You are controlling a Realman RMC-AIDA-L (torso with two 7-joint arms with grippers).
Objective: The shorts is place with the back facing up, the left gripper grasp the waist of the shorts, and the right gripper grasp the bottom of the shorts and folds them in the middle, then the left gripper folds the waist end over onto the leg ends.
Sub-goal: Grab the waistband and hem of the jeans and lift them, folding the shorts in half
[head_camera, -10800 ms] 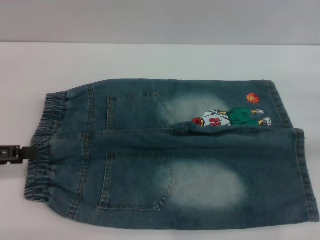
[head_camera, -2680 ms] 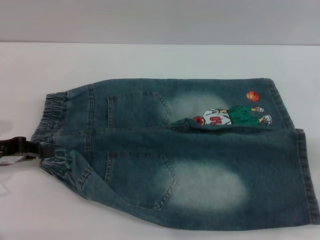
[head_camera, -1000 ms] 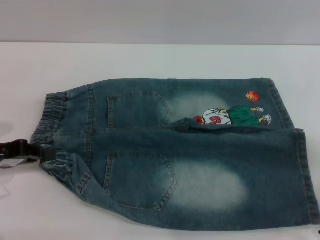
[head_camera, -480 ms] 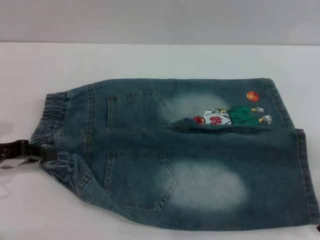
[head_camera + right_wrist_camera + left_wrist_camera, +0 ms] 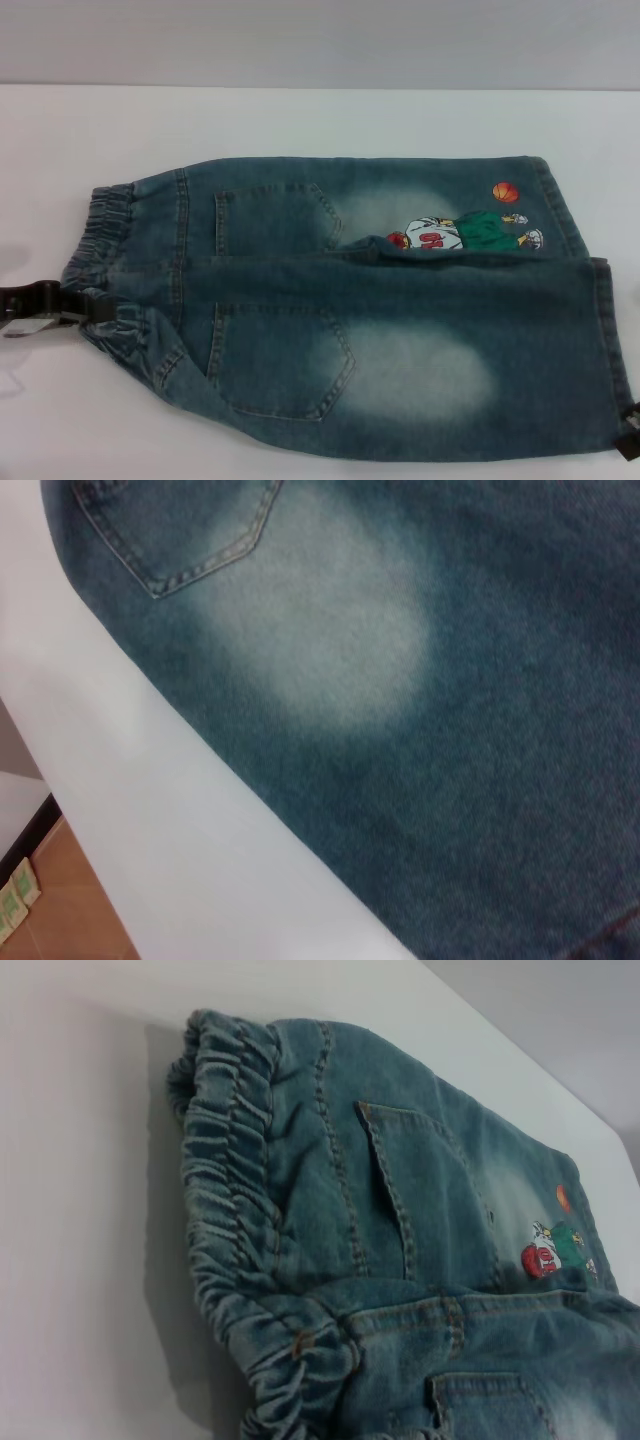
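Observation:
The blue denim shorts (image 5: 380, 300) lie back up on the white table, pockets showing. The ruffled waist (image 5: 105, 250) is at the left, and the leg ends (image 5: 605, 340) lie flat at the right. My left gripper (image 5: 85, 303) is shut on the waist, whose near part is bunched and drawn in toward it. A dark tip of my right gripper (image 5: 630, 435) shows at the lower right edge, beside the near leg hem. The left wrist view looks along the crinkled waist (image 5: 235, 1210). The right wrist view shows the shorts' pale faded patch (image 5: 330, 630).
The white table (image 5: 300, 120) extends beyond the shorts on the far side and left. Its near edge (image 5: 150, 810) runs close beside the shorts, with brown floor (image 5: 70, 900) below. A cartoon print (image 5: 460, 235) with an orange ball sits on the far leg.
The right gripper's tip has come into view at the lower right corner by the near leg hem. The left gripper holds the bunched waist almost still; long before, that waist lay flat.

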